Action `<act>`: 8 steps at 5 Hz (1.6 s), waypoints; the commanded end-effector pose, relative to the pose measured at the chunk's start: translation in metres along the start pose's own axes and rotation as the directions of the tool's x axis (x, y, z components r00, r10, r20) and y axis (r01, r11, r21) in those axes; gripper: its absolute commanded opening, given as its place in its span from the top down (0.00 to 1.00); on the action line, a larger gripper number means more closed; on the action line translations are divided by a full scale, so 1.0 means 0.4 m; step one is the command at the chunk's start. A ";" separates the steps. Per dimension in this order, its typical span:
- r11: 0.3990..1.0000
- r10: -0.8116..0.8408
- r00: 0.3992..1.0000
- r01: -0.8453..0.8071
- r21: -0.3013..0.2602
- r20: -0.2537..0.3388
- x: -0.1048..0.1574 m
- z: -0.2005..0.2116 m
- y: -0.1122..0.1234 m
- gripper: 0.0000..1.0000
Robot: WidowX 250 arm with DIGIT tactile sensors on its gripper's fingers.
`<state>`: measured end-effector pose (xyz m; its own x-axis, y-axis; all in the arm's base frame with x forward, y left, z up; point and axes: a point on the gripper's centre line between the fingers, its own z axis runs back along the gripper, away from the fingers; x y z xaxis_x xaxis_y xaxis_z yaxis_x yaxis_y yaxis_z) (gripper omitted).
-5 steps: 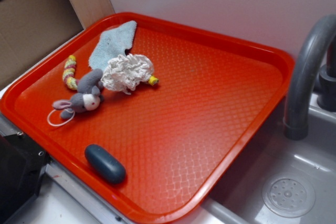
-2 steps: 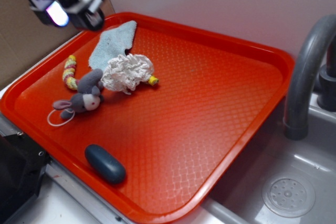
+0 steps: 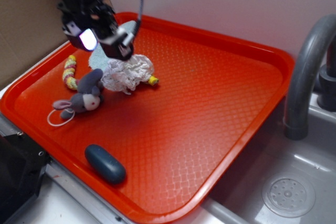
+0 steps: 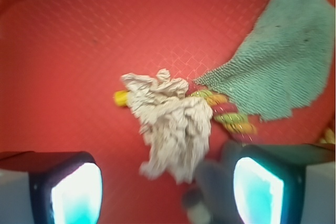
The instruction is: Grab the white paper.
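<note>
I see the gripper [image 3: 107,40] hovering above the white paper [image 4: 170,124], fingers [image 4: 68,187] spread apart, nothing between them. Paper wad sits on the red tray [image 3: 220,103] (back-left area), touching the blue cloth [image 4: 283,61] and grey mouse toy [image 3: 84,98].

Crinkled matt white paper [image 4: 170,127], fuzzy pale-blue cloth [image 4: 283,61], glossy textured red plastic tray [image 3: 220,103], plush grey mouse [image 3: 84,98]
</note>
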<state>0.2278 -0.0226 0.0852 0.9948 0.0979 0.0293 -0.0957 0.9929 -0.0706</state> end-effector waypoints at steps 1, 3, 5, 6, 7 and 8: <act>0.998 -0.065 0.997 0.065 0.010 -0.034 0.022 -0.070 -0.007 0.00; 0.991 -0.117 0.990 0.122 0.052 -0.084 0.026 -0.139 -0.018 0.00; 0.988 -0.133 0.990 0.137 0.077 -0.052 0.012 -0.098 -0.030 1.00; 0.995 -0.094 0.995 0.093 0.041 0.032 0.015 0.000 -0.025 1.00; 0.998 -0.061 0.993 0.059 0.017 0.105 0.021 0.084 -0.018 1.00; 0.998 -0.057 0.985 0.058 0.001 0.165 0.011 0.208 -0.028 1.00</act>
<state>0.2277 -0.0330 0.1568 0.9898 0.0359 0.1377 -0.0275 0.9977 -0.0627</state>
